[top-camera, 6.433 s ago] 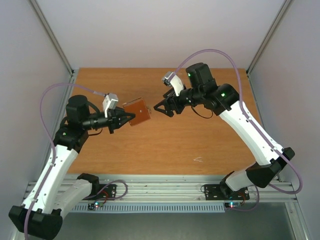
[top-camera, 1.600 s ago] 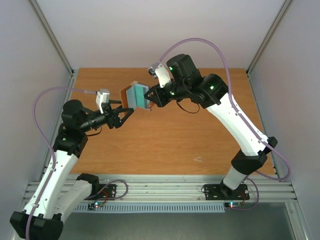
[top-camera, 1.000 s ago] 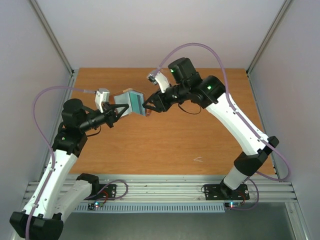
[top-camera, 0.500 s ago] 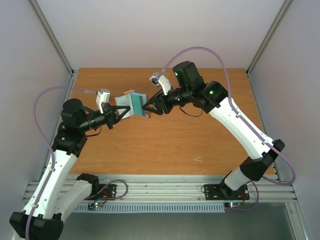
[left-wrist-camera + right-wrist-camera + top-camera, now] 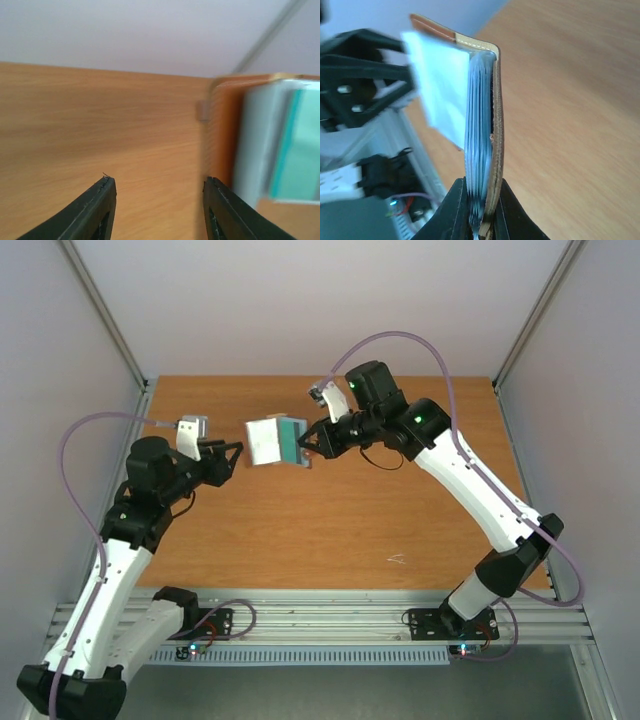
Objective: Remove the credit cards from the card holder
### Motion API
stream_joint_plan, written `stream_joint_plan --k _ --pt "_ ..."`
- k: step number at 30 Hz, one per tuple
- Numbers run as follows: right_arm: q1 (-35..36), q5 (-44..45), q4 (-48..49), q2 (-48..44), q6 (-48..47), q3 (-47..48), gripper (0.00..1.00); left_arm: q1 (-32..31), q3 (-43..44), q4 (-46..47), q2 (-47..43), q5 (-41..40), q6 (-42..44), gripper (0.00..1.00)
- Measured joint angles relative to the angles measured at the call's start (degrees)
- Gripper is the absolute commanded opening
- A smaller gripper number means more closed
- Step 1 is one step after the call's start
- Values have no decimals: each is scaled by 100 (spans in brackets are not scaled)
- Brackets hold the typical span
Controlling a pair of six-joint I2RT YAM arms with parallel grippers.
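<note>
The card holder [image 5: 266,441] hangs open above the table's back middle, its pale lining facing up. A teal edge of the credit cards [image 5: 291,440] shows inside it. My right gripper [image 5: 305,444] is shut on the holder's right edge. In the right wrist view the jaws [image 5: 482,220] pinch the tan leather cover [image 5: 496,120] together with the stack of cards [image 5: 479,125]. My left gripper [image 5: 232,453] stands open, a short way left of the holder and apart from it. In the left wrist view its fingers [image 5: 102,200] hold nothing, and the holder [image 5: 225,135] is to the right.
The wooden table [image 5: 350,530] lies under both arms. A small white scrap [image 5: 397,559] sits near the front right. Grey walls and slanted metal posts [image 5: 110,330] close in the sides and back.
My left gripper has opened, let go of the holder's flap and drawn back to the left. My right gripper has shut on the holder's right edge and now carries it alone.
</note>
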Motion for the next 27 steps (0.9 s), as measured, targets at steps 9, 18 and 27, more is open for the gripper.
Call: stream_joint_plan --k 9,18,27 --pt "560 4339 -2135 1152 872 1735 1 81 50 -538 50 -1147 1054 38" --pt "1266 4559 -2774 2074 664 2859 1 -9 -96 413 155 1676 505 35" --pt "1239 2677 -1904 1438 275 2247 1 -55 -330 876 387 2151 -461 36"
